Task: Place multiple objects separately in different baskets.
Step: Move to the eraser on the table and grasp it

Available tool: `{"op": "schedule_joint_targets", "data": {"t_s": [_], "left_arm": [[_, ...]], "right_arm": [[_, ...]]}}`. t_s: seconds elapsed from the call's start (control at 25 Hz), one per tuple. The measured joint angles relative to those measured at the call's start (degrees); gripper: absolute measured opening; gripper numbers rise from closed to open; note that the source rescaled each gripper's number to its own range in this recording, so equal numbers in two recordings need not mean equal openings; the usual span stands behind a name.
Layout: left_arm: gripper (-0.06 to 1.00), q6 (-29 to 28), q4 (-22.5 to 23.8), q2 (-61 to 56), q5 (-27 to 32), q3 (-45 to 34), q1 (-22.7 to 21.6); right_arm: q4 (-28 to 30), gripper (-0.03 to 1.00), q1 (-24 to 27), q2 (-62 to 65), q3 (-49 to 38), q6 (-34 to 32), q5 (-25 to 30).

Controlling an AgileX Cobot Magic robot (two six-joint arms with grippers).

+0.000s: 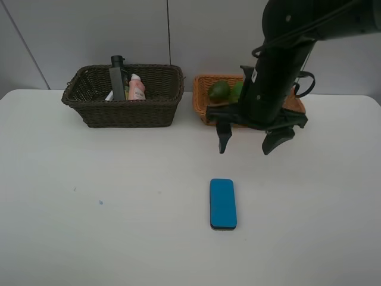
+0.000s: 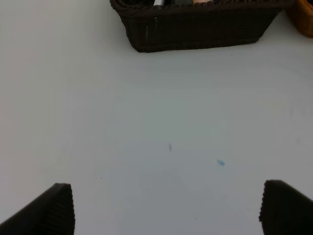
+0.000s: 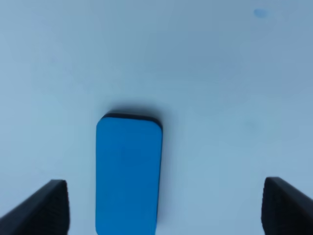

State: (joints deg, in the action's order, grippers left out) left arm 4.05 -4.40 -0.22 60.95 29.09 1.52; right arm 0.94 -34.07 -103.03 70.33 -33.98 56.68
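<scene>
Only the blue eraser [image 1: 223,204] lay unsorted on the table [image 1: 89,226], just below the right end effector [image 1: 250,142], jaws apart and empty.

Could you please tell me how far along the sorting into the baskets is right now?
Mostly done: bottles stand in the dark basket, green fruits in the tan basket. Nothing is in hand; the right end effector hangs open above the table. Left: the blue eraser.

Bright, even light and soft shadows — the right wrist view is slightly blurred, tinted blue.
</scene>
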Motion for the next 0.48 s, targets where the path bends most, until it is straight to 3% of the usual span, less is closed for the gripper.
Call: {"op": "schedule_joint_targets", "data": {"t_s": [0.2,0.48], "left_arm": [[0.94,0.00,0.00,0.00,0.00,0.00,0.00],[0.94,0.00,0.00,0.00,0.00,0.00,0.00]], "right_arm": [[0.06,1.00,-1.84,-0.06,-7.93,-5.83,-8.19],[-0.13,1.00,-5.78,-3.90,-10.33,-8.54,-13.18]]}}
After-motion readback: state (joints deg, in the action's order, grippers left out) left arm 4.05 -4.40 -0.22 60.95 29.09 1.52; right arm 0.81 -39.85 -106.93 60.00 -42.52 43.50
